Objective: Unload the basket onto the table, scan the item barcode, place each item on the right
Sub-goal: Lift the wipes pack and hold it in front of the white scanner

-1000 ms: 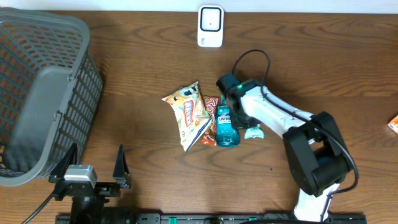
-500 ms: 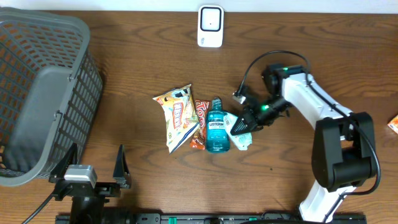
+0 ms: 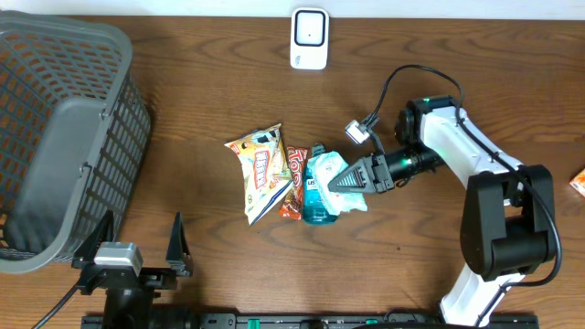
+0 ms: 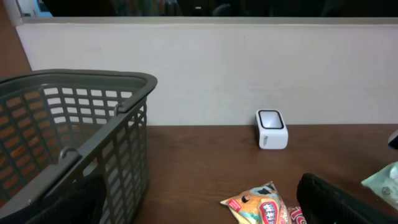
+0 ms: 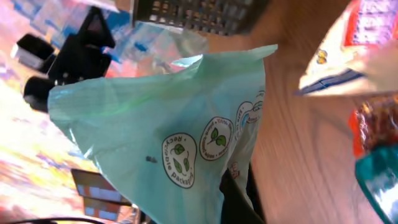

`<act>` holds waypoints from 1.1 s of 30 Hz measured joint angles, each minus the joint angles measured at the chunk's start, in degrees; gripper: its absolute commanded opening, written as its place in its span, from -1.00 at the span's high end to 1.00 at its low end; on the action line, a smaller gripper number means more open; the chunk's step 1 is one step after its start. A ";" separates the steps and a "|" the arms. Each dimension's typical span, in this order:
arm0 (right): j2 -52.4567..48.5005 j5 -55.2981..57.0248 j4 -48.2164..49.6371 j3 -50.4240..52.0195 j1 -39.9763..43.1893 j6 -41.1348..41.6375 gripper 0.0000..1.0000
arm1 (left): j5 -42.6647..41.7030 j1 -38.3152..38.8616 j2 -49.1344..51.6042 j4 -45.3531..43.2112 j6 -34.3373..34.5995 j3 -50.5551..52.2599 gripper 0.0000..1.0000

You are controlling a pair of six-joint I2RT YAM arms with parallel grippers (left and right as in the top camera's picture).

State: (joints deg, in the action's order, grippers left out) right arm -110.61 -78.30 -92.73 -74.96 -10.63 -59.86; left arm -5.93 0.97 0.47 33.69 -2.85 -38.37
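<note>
**A:** Where is the item sitting?

**B:** The pale green packet [image 3: 322, 172] is hanging from the right hand [image 3: 340, 180] near the middle of the desk [image 3: 201, 82]. That hand is reaching in from 3 o'clock and pointing toward 9 o'clock.

**A:** Is the hand actually gripping it?

**B:** Yes, the fingers are pressing together on the packet's 3 o'clock edge. In the right wrist view the packet is filling most of the frame and showing its round leaf stamps to the camera.

**A:** What is lying around it?

**B:** From overhead the packet is covering the upper part of a blue bottle [image 3: 315, 208]. I cannot tell whether the two are touching. A red wrapper [image 3: 293, 169] is lying just beside the bottle at its 9 o'clock side. A snack bag [image 3: 260, 169] is overlapping the wrapper farther toward 9 o'clock.

**A:** And the scanner?

**B:** The white scanner [image 3: 309, 38] is standing at the desk's 12 o'clock edge, well apart from the packet.

**A:** What is the other arm doing?

**B:** The left hand [image 3: 137, 239] is hovering at 7 o'clock with its fingers spread wide apart and nothing between them. It is sitting just beside the grey basket [image 3: 64, 32], which is taking up the 9 o'clock side of the desk.

**A:** Anything else showing?

**B:** A small orange packet [image 3: 578, 183] is poking in at the 3 o'clock edge.
</note>
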 measured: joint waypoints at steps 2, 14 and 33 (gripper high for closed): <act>0.20 -0.81 -4.50 0.00 -0.15 -6.69 0.98 | 0.02 0.00 0.00 0.00 0.00 0.00 -0.96; 4.68 -1.38 -4.76 0.02 -6.73 -14.49 0.97 | 0.02 0.00 0.00 0.00 0.00 0.00 -0.96; 24.44 1.20 -4.28 0.02 -12.81 -14.49 0.97 | 0.02 0.00 0.00 0.00 0.00 0.00 -0.96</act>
State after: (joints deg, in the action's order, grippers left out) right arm -86.17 -77.10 -97.01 -74.94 -23.44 -74.35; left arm -5.91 0.97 0.47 33.69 -2.85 -38.37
